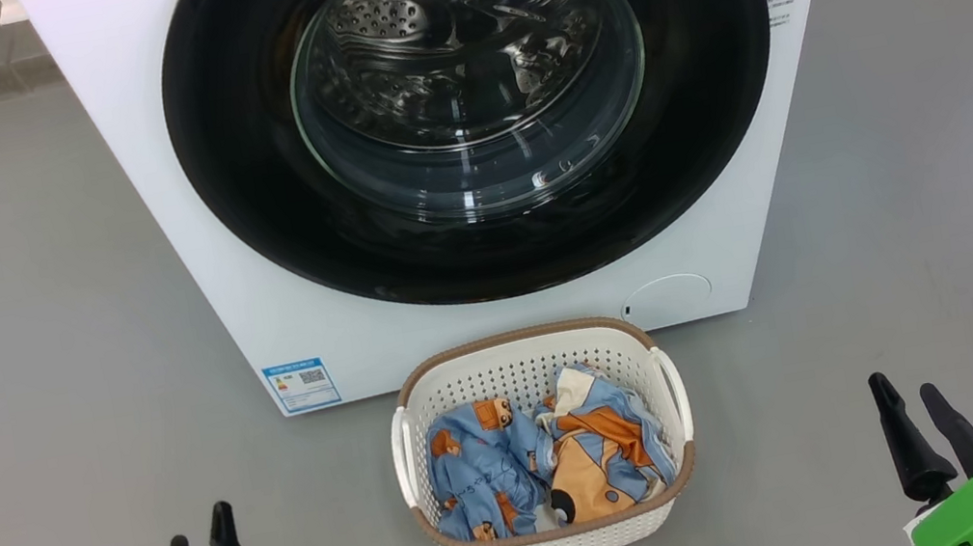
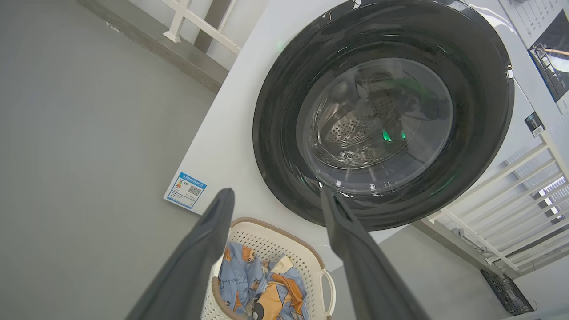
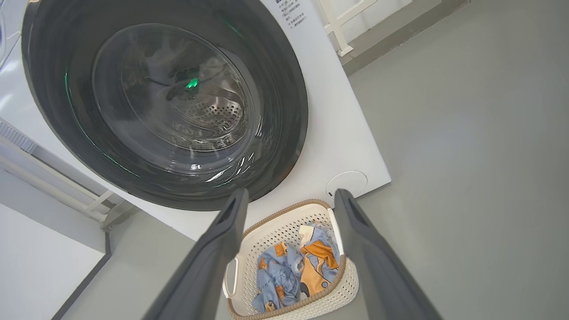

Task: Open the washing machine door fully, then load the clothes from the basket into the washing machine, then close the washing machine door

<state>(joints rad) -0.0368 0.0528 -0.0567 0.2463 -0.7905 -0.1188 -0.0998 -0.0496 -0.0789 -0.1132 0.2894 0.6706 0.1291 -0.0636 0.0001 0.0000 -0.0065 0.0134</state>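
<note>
Head view: blue label [image 1: 301,385] too small to read; left claw [image 1: 198,529], right claw [image 1: 902,386] gape wide.

This looks like a test room or a show room more than a home. The washing machine [image 1: 129,173] stands alone on a bare grey floor [image 1: 1,291]. A blue shop label [image 1: 301,384] is stuck on its front. Behind it are a low grey ledge [image 2: 186,62], a plain white wall [image 3: 40,258] and white rails [image 2: 531,175]. A basket [image 1: 516,337] of clothes [image 1: 488,468] sits on the floor.
</note>
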